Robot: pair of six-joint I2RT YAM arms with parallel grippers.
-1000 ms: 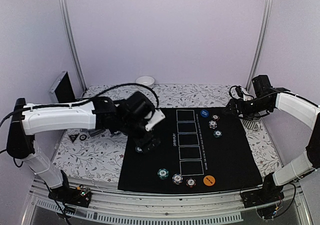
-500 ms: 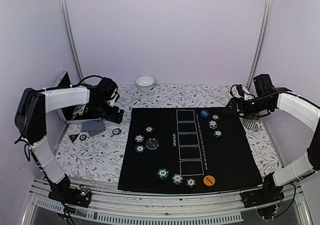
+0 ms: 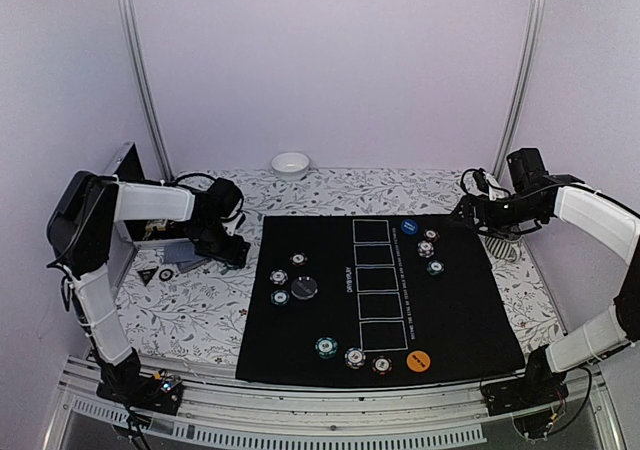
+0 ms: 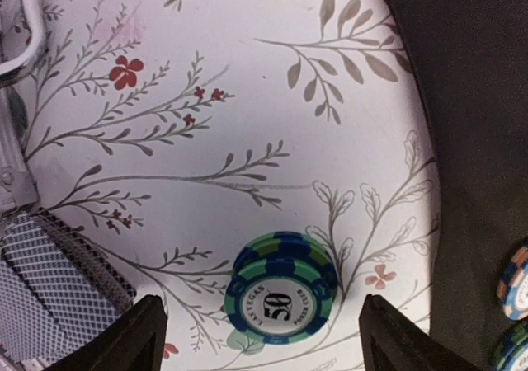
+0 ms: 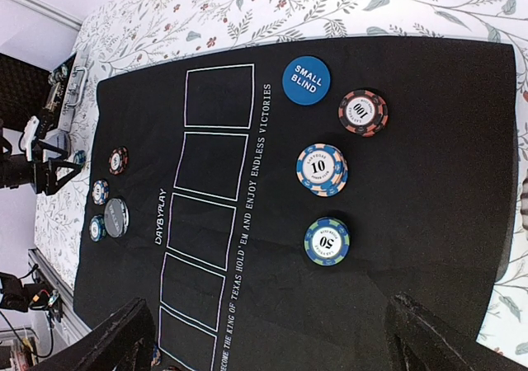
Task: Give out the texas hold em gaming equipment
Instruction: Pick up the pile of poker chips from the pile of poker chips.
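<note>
A green-and-blue "50" poker chip stack lies on the flowered cloth, just left of the black mat. My left gripper is open and straddles the stack, with a gap on each side; from above it sits off the mat's left edge. Grey-blue playing cards lie to its left. On the mat are chips, a dark disc, a near row of chips and an orange disc. My right gripper is open, high over the "50" chip, "10" chip, "100" chip and blue Small Blind disc.
A white bowl stands at the back. An open metal case sits at the far left behind the cards. Five white rectangles run down the mat's middle. Frame posts rise at both back corners.
My left arm swung off the mat to the left and came down over the green chip stack, jaws narrowing a little. The dark disc now shows on the mat. The right arm stayed still.
</note>
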